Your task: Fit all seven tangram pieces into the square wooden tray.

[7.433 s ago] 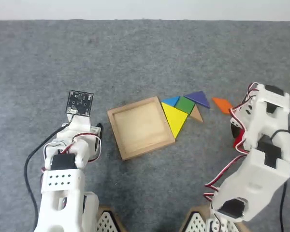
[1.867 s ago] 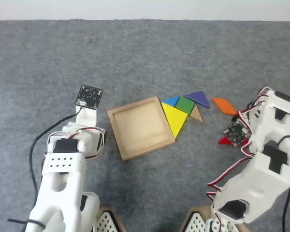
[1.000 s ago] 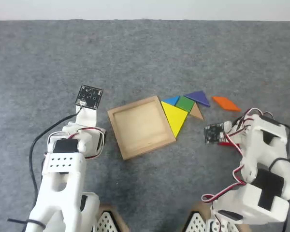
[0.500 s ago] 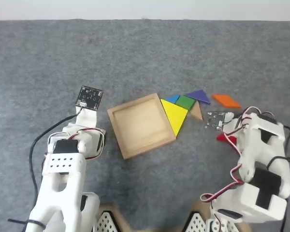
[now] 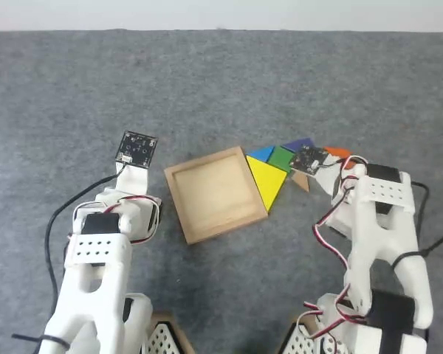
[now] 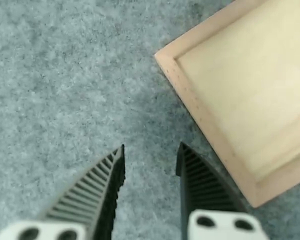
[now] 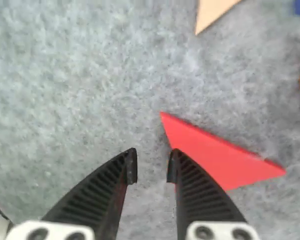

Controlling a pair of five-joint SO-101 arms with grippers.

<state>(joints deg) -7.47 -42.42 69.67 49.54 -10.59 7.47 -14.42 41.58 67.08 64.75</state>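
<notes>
On the left, the left gripper (image 6: pixel 151 147) hangs over the grey carpet (image 5: pixel 207 88), its jaws parted and holding nothing, just beside a corner of the square wooden tray (image 6: pixel 210 125). The tray sits near the middle of the table, turned slightly askew. A large yellow triangle (image 5: pixel 267 181) lies on the carpet with one edge against the tray's right side. A small blue triangle (image 5: pixel 261 154) and a green square (image 5: pixel 282 159) adjoin it on the far side, followed by a purple triangle (image 5: pixel 299 144). A small tan wooden triangle (image 7: pixel 212 10) and an orange parallelogram (image 5: pixel 338 152) lie farther right. The right gripper (image 7: pixel 152 152) is low over the carpet, jaws a little apart with only carpet between them. One fingertip is at the edge of a red triangle (image 7: pixel 217 155).
</notes>
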